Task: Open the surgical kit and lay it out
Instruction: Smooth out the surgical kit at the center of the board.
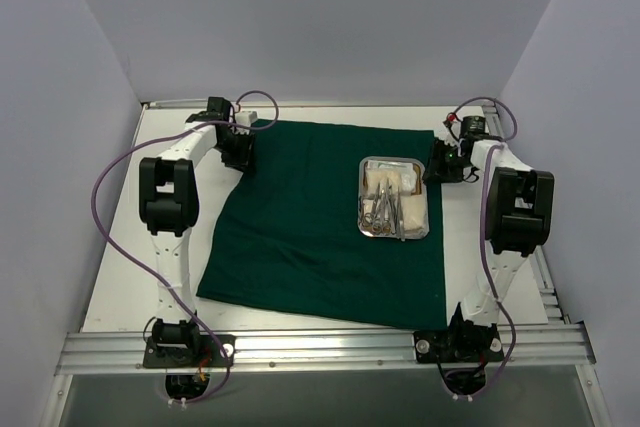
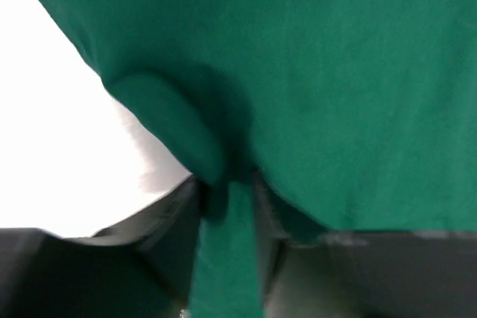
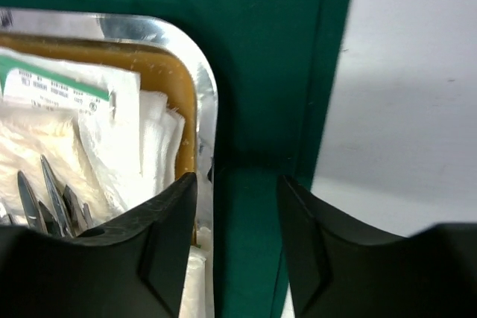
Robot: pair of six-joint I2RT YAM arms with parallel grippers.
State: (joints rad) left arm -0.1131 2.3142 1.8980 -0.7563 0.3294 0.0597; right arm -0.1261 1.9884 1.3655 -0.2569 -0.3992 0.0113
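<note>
Left wrist: left pincer [image 2: 227, 195] closing on far-left corner of dark green cloth drape [image 2: 335, 94]; right pincer [image 3: 238, 214] apart. Step looks like unfolding; next, pull corner flat.

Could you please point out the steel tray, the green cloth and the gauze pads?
steel tray [image 3: 112, 24]: right wrist view, its shiny rim.
green cloth [image 1: 300, 217]: top external view, its flat middle.
gauze pads [image 3: 41, 147]: right wrist view, the white weave.
</note>
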